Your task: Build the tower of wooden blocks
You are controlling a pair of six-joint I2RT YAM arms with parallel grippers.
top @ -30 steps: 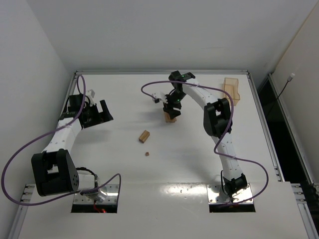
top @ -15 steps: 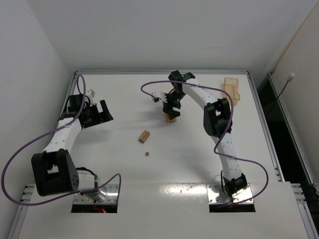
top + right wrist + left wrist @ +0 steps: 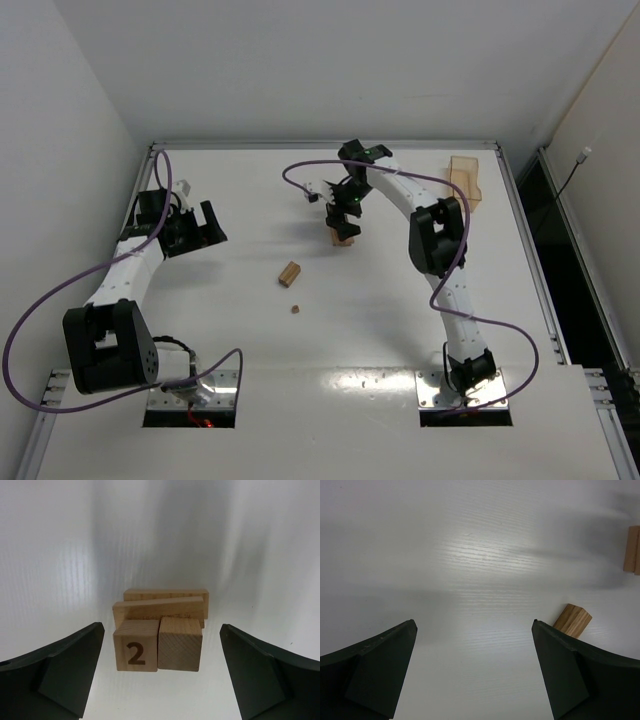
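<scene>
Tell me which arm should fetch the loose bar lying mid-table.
Probably the left. The left gripper is open and empty, and the loose bar shows just past its finger. The right gripper hangs open over the tower.

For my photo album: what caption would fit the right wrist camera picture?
Right gripper, open, flanks a small tower of wood blocks on the white table; one cube bears a 2.

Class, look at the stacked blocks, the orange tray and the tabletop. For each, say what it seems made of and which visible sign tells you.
Stacked blocks: bare light wood, matte; grain lines and end-grain rings show.
Orange tray: probably plastic; translucent orange-tan, thin walls.
Tabletop: white, slightly glossy, fine grain-like lines; perhaps laminate or coated board, uncertain.
</scene>
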